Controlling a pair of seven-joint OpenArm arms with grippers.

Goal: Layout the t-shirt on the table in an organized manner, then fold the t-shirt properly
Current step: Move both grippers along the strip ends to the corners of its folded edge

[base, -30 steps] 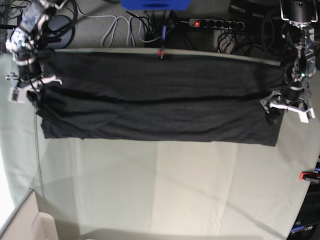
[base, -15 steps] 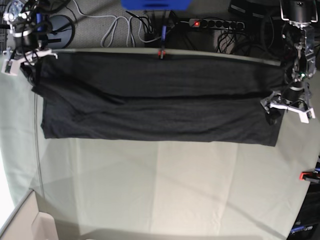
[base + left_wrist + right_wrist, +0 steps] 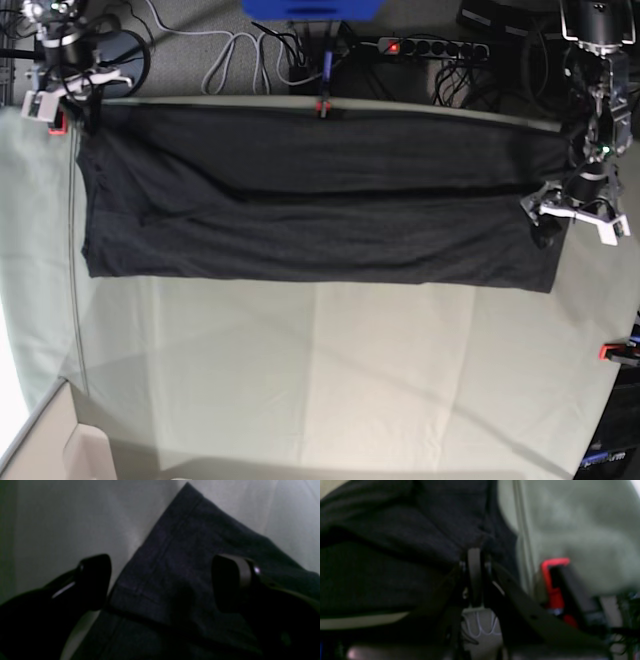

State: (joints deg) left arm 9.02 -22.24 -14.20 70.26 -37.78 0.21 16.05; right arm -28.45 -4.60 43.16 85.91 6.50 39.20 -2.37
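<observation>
item: the t-shirt (image 3: 320, 200), dark, plain side up, was laid as a long folded band along the far half of the table (image 3: 330, 380), one long edge beside the table's far rim. a lengthwise fold ridge was seen across its middle.

item: the left gripper (image 3: 578, 215) was held over the shirt's hemmed corner, fingers (image 3: 93, 580) spread wide, nothing clasped between them.

item: the right gripper (image 3: 62, 92) was found at the shirt's opposite far corner, jaws pinched closed on a bunched fold of the cloth, next to a red clamp (image 3: 553, 585) on the table rim.
</observation>
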